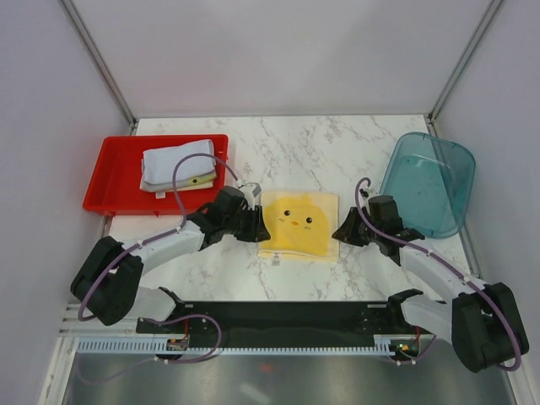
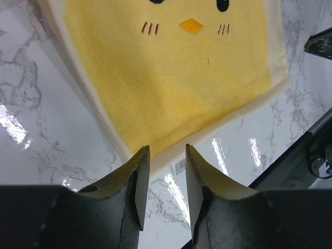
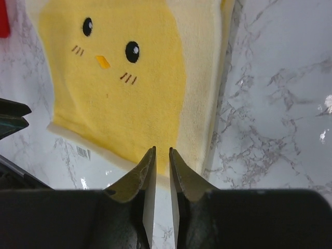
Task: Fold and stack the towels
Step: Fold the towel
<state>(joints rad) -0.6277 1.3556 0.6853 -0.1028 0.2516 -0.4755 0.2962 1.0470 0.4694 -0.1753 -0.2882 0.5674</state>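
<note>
Lying flat on the desk (image 1: 295, 143), the yellow chick towel (image 1: 299, 224) has bare marble around every edge. Left fingers (image 2: 136, 179) stand released at its left edge; right fingers (image 3: 148, 176) are narrowly parted and empty at its right. Folded towels (image 1: 177, 166) sit in the red tray (image 1: 97, 198) far left, with the teal basket (image 1: 430, 181) far right.

One towel (image 1: 299, 224) lies flat on the counter (image 1: 337, 143) between the left pincer (image 2: 167, 150) and the right pincer (image 3: 162, 150), with folded towels (image 1: 179, 166) in a tray (image 1: 110, 177) behind-left and a basket (image 1: 429, 181) behind-right.
</note>
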